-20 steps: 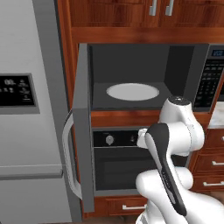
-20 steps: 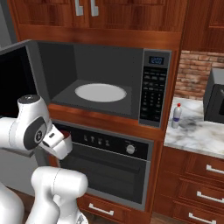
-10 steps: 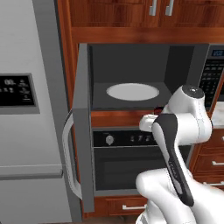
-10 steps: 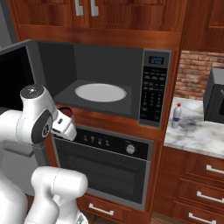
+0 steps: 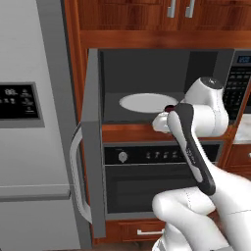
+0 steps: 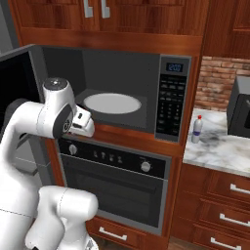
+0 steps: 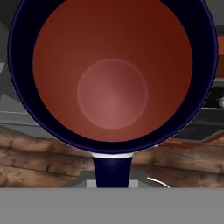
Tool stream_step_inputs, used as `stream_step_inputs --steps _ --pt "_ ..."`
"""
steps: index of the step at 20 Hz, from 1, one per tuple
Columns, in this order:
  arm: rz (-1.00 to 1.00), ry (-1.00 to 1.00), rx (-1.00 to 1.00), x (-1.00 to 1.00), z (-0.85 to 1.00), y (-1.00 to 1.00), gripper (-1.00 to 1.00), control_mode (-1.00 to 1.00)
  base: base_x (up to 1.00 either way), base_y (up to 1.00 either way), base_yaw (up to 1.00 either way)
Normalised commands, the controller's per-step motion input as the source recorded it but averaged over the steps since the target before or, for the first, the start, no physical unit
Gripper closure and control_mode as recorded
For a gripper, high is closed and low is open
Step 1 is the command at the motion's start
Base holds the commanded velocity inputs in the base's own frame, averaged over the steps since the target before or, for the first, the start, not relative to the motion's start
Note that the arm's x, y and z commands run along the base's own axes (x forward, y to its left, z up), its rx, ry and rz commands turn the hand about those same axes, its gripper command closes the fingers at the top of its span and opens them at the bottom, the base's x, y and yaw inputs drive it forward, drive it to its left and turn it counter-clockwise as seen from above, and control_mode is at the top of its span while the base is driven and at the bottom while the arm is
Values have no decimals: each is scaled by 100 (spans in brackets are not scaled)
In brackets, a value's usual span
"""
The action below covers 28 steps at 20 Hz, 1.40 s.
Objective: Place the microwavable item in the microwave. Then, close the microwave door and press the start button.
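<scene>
The microwave (image 5: 196,73) stands open, its white turntable (image 5: 146,102) bare. The microwave door (image 5: 93,142) swings out to the left, edge-on, with its bar handle (image 5: 76,176) toward me. My gripper (image 5: 164,120) is shut on the microwavable item (image 5: 170,108), a small cup whose dark red top peeks out at the cavity's front lip, right of centre. In the hand view the cup (image 7: 112,74) looms close, red inside a dark rim. From the right, the hand (image 6: 83,122) sits at the lower left of the opening, with the keypad (image 6: 171,105) to the right.
An oven (image 5: 147,157) with knobs sits directly under the microwave. A grey fridge (image 5: 29,122) is on the left. To the right, a marble counter (image 6: 219,146) carries a slim bottle (image 6: 196,129) and a dark toaster-oven box (image 6: 240,107). Wooden cabinets hang above.
The arm has lifted the hand and cup from oven-panel height up to the front lip of the microwave opening. The door and turntable have not moved.
</scene>
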Motion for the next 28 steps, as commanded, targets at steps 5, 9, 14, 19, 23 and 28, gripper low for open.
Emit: stream_step_inputs --steps 5,9,14,19,23,28 --pt "16 0 0 51 0 -5 100 -100 0 0 0" --pt "10 0 0 50 0 -14 100 -100 0 0 0" --pt "-1 0 0 51 11 -5 100 -100 0 0 0" --pt "-7 0 0 62 11 0 100 -100 0 0 0" --pt "-11 0 0 55 1 -12 100 -100 0 0 0" --pt "-9 2 0 54 0 -25 100 -100 0 0 0"
